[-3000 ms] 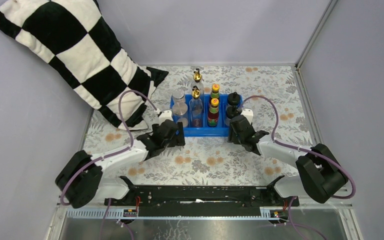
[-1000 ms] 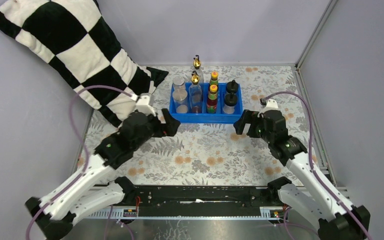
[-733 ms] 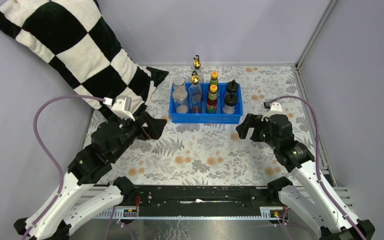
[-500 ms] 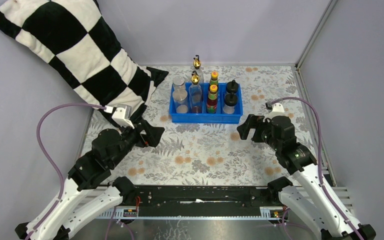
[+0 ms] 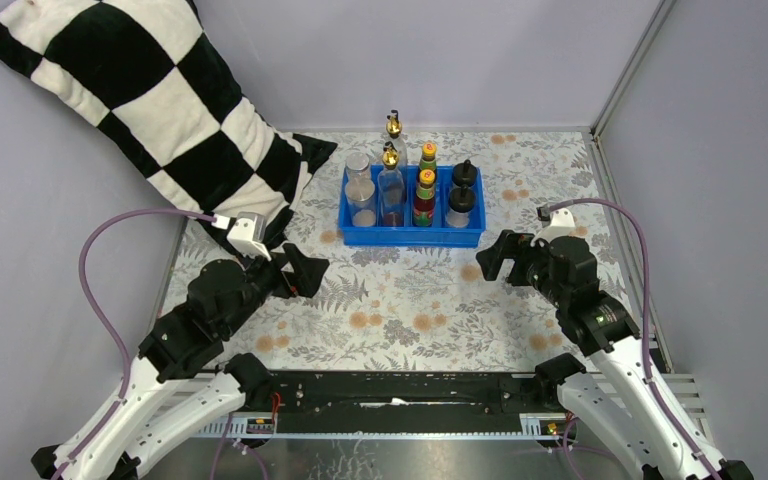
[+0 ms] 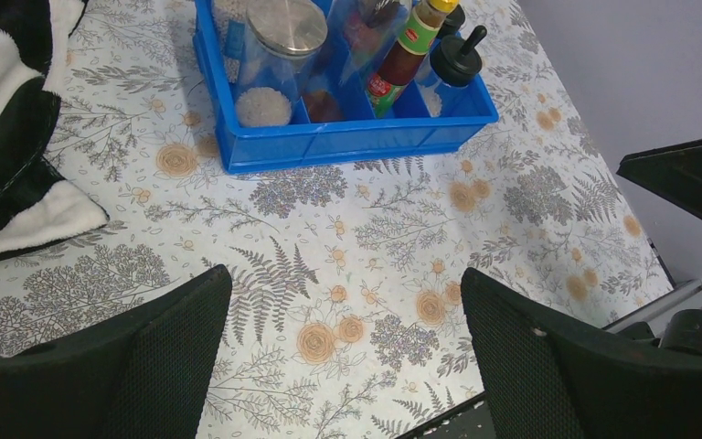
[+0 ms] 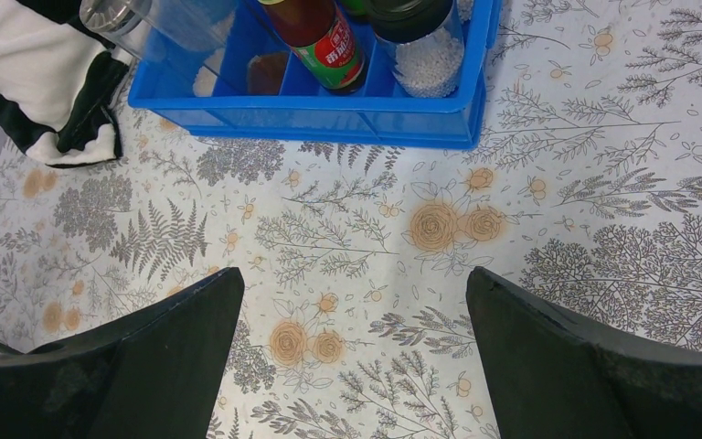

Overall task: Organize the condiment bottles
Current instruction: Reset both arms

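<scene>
Condiment bottles [image 5: 423,198] inside tray walls [image 5: 410,239] (upright)

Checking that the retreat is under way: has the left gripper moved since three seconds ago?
Yes. The left gripper has backed off left and nearer the bases, from the blue tray's left end to just below the checkered pillow's corner.

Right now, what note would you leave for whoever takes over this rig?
Left gripper: open, empty, over the table short of the blue tray.
Right gripper: open, empty, likewise.
Standing in the tray, two per column: silver-lidded jars, gold-spouted bottles, orange-capped bottles, black-capped shakers.
Done: sorting looks complete.
Left: apparently nothing.
</scene>
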You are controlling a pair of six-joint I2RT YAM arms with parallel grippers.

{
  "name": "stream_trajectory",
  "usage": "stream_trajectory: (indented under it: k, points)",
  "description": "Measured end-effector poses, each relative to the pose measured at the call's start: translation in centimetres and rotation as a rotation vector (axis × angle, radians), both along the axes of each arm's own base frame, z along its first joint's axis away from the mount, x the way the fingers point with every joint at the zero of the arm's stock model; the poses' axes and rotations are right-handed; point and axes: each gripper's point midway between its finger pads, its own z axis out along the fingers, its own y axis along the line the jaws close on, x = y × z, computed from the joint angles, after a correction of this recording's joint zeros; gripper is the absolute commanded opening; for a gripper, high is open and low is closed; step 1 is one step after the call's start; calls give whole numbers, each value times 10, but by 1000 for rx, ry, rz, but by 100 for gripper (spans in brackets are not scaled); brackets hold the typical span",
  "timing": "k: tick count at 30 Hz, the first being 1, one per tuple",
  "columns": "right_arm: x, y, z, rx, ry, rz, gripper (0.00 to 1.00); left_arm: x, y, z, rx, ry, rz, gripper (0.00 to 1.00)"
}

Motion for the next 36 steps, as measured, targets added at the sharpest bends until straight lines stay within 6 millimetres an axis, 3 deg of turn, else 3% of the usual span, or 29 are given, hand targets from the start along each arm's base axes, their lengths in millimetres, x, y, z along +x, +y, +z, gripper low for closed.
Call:
stream_trajectory:
  k: [36]
  points:
    - [3, -4, -5, -18, 12, -25, 100, -2, -6, -5, 14, 10, -37, 99]
